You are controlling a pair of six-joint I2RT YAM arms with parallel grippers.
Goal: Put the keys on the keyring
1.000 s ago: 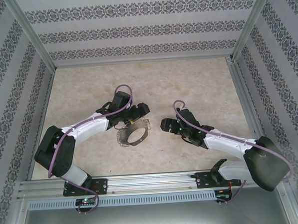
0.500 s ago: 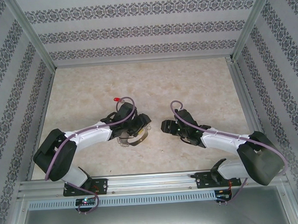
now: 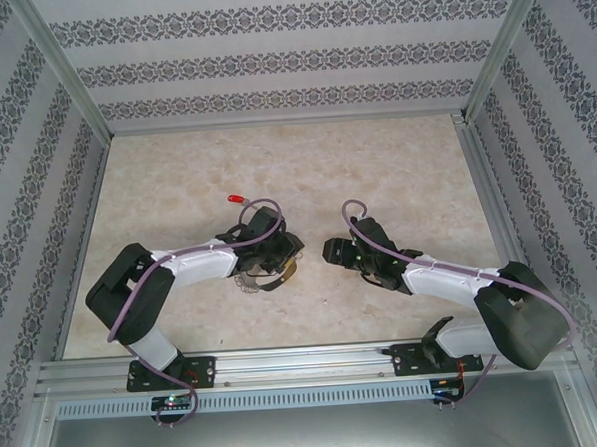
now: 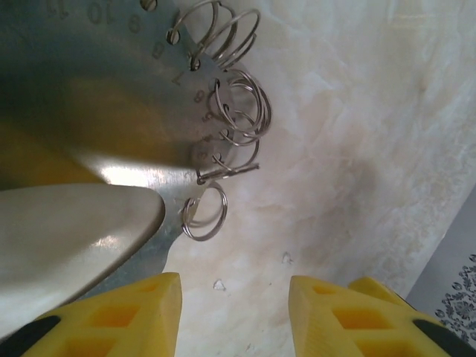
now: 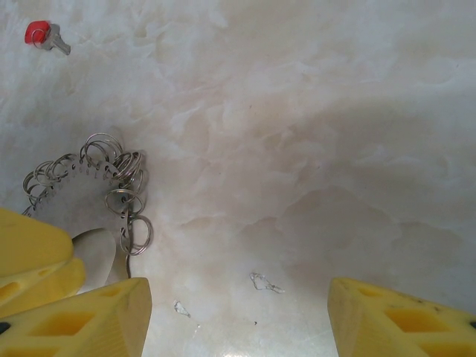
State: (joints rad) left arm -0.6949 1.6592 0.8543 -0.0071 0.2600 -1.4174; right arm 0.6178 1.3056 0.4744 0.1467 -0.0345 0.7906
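Step in hand: getting hold of the keyring; key not yet fetched.

My left hand (image 4: 236,297) sits low and part open, with bare table (image 4: 357,149) between the fingers and nothing held. The keyring (image 4: 111,89) lies just ahead, off the left finger. My right hand (image 5: 238,312) is wide open and empty. The key (image 5: 37,32) lies far ahead-left of it, well apart from the keyring.

Next, I judge: shift left hand over the keyring's edge and pinch; right hand goes for the key.
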